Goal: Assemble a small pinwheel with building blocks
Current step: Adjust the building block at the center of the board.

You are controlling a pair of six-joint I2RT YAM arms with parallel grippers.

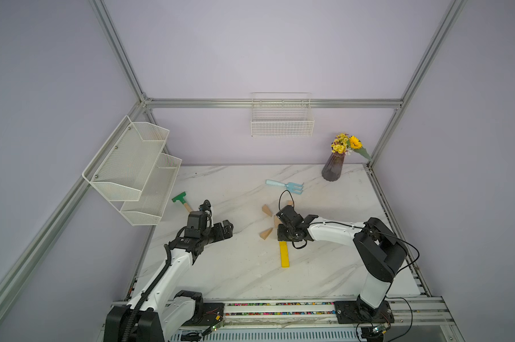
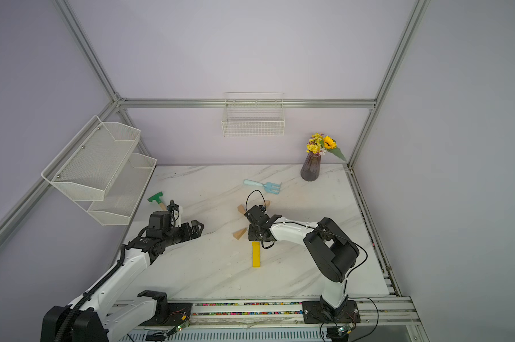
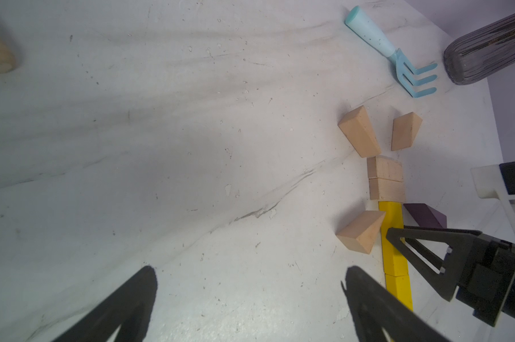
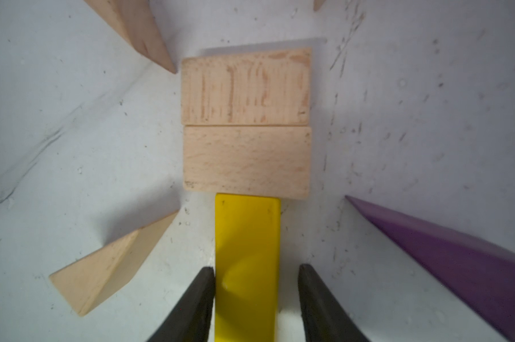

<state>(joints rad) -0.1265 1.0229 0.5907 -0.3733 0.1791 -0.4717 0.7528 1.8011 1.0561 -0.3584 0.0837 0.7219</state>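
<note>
The pinwheel lies flat on the marble table (image 1: 235, 266). In the right wrist view, two tan rectangular blocks (image 4: 246, 124) form the hub, and the yellow stem (image 4: 247, 237) butts against the nearer one. Tan wedges (image 4: 108, 266) (image 4: 134, 29) and a purple wedge (image 4: 457, 260) point in at the hub's corners. My right gripper (image 4: 256, 269) straddles the stem: one finger touches its edge, the other stands a little off it. My left gripper (image 3: 250, 271) is wide open over bare table, to the left of the pinwheel (image 1: 284, 254). The left wrist view shows three tan wedges (image 3: 358, 131).
A light-blue toy rake (image 1: 286, 186) lies behind the pinwheel. A green-headed hammer (image 1: 181, 200) lies at the left beside my left arm. A purple vase of flowers (image 1: 334, 167) stands at the back right. A wire basket (image 1: 282, 124) and a mesh shelf (image 1: 137, 171) hang on the walls.
</note>
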